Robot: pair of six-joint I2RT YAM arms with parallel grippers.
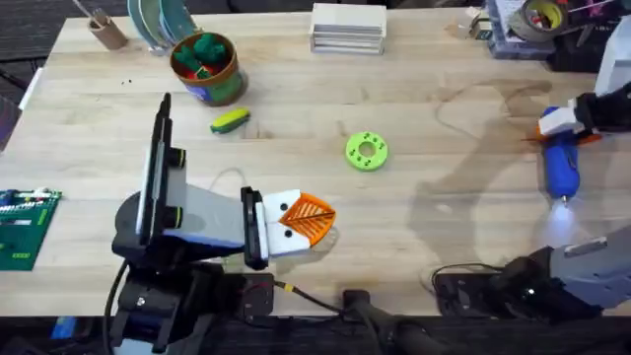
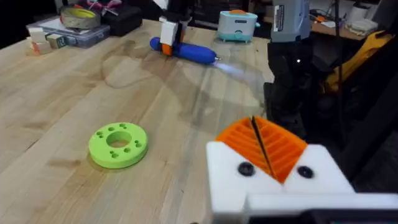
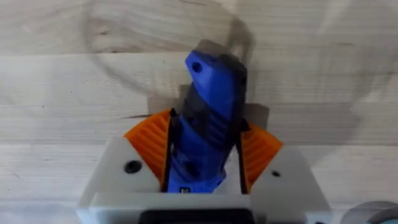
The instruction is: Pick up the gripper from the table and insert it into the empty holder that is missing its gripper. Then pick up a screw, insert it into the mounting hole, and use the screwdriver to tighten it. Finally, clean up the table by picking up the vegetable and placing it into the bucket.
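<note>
My left gripper (image 1: 308, 223) hovers low over the table's front, shut with nothing held. Its two white holder blocks (image 2: 273, 180) each carry an orange ribbed gripper pad (image 2: 283, 146), pressed together. A dark round spot (image 2: 245, 168) marks each block; I cannot tell screw from hole. At the far right my right gripper (image 1: 564, 122) is shut on the blue screwdriver (image 1: 561, 170), whose handle (image 3: 211, 118) sits between the orange pads. The yellow-and-green vegetable (image 1: 230, 120) lies just in front of the bucket (image 1: 219, 87). No loose screw is in view.
A bright green disc (image 1: 367, 150) lies mid-table. Green and red toys fill the bucket. A brown cup (image 1: 106, 32) and blue plates stand back left, a white box (image 1: 347, 28) back centre, tape and clutter (image 1: 537, 18) back right. A circuit board (image 1: 22, 227) lies front left.
</note>
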